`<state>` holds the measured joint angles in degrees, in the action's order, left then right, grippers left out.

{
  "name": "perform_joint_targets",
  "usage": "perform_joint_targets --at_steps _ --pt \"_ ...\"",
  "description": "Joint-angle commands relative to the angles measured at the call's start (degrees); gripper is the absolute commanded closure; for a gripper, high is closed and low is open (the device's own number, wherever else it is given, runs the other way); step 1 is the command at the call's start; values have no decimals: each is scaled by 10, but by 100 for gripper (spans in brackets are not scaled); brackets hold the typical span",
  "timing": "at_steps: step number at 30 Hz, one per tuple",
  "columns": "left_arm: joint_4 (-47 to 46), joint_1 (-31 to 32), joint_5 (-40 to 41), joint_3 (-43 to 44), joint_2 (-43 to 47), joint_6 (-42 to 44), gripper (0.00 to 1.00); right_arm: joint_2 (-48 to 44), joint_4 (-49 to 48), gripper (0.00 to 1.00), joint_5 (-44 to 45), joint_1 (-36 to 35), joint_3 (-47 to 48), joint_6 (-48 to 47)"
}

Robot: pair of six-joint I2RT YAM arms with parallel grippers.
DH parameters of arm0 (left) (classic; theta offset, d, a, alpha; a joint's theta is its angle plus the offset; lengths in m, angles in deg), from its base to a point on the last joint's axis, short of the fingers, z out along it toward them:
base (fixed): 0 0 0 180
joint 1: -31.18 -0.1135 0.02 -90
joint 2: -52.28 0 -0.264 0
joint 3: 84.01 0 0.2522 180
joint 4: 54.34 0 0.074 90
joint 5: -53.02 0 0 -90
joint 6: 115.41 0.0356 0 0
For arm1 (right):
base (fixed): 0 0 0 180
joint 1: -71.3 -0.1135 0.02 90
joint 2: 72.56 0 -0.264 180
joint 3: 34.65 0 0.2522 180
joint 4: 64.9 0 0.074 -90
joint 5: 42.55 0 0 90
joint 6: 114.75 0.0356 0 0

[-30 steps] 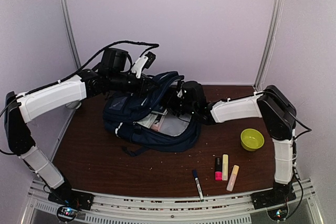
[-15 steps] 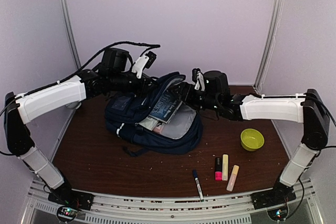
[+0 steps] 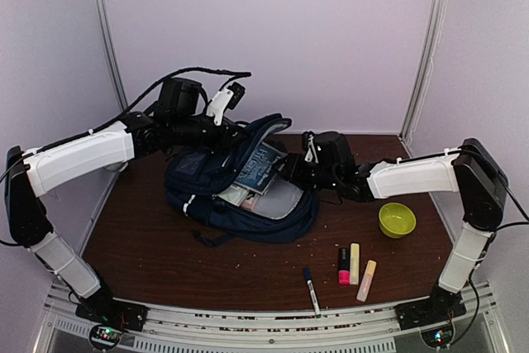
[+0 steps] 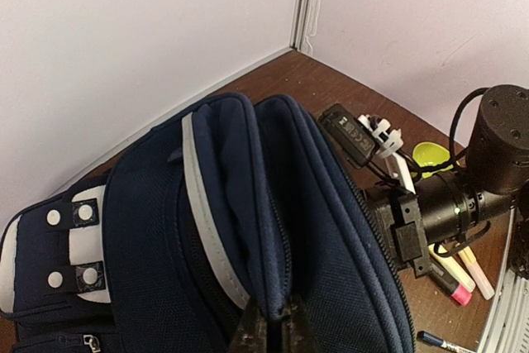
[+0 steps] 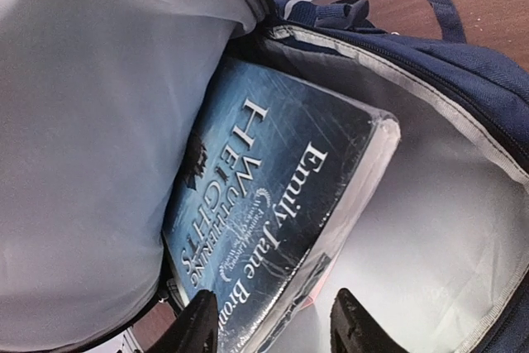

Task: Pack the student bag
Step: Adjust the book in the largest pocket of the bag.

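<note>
The navy student bag (image 3: pixel 248 204) lies open on the brown table, its grey lining showing. My left gripper (image 3: pixel 238 131) is shut on the zipper edge of the bag's raised flap (image 4: pixel 273 320) and holds it up. A dark blue book, "Wuthering Heights" (image 5: pixel 273 196), leans inside the bag (image 5: pixel 463 72) against the lining; in the top view the book (image 3: pixel 259 168) shows in the bag's mouth. My right gripper (image 5: pixel 277 328) hovers at the mouth with its fingers apart on either side of the book's lower corner, and a gap shows beside the right finger (image 5: pixel 355 324).
On the table to the right are a green bowl (image 3: pixel 397 219), a pink highlighter (image 3: pixel 343 266), a yellow one (image 3: pixel 354 263), a peach one (image 3: pixel 366 280) and a dark marker pen (image 3: pixel 311 289). Something pink (image 5: pixel 321 285) pokes out under the book. Walls close in behind and at both sides.
My right gripper drew back out of the bag, leaving the book leaning inside, then moved in to the mouth again. Its fingers widened and narrowed again. The left gripper kept its hold.
</note>
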<state>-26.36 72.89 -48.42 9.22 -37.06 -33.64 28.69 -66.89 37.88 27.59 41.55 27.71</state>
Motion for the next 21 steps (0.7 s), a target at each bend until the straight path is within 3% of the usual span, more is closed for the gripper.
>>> perform_joint_targets --at_steps 1,9,15,21 --pt "-166 6 -23 17 47 16 100 27 -15 57 6 5 9 -9" --pt "-171 7 -32 14 41 -5 100 120 -52 80 -66 0 133 31" --pt "-190 7 -54 9 23 -20 100 165 -49 82 -101 -15 226 35" --pt "-205 7 -56 -5 29 -11 100 207 -95 81 -103 -17 240 100"
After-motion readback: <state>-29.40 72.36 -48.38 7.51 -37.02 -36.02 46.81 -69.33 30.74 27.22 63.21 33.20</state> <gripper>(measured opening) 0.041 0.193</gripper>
